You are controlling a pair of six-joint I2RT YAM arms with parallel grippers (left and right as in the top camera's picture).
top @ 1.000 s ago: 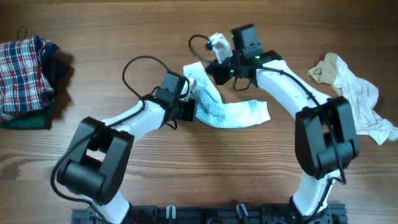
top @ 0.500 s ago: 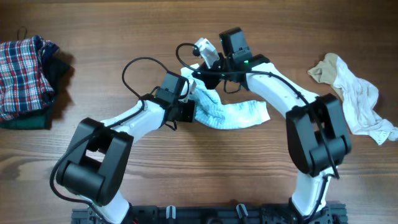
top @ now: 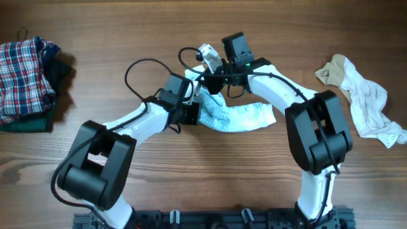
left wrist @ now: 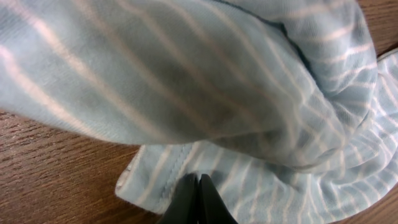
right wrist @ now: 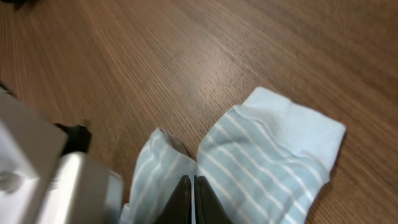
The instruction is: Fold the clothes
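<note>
The pale blue-and-white striped garment (top: pixel 245 116) lies mid-table, its left end lifted and bunched between the two arms. My left gripper (top: pixel 196 113) is shut on its hem; in the left wrist view the black jaws (left wrist: pixel 199 186) pinch the stitched edge while a fold of the striped cloth (left wrist: pixel 217 81) hangs over them. My right gripper (top: pixel 202 79) is shut on the upper end of the same garment; in the right wrist view its jaws (right wrist: pixel 194 186) are closed on the striped cloth (right wrist: pixel 267 155), whose white cuff (right wrist: pixel 298 118) rests on the wood.
A red-blue plaid garment (top: pixel 25 70) sits on dark green ones (top: pixel 28 122) at the left edge. A cream garment (top: pixel 365 98) lies crumpled at the right. The left arm's black cable (top: pixel 137 67) loops above its wrist.
My right gripper has carried the garment's upper end leftward, closer to the left gripper, bunching the cloth there. The left arm has stayed still.
</note>
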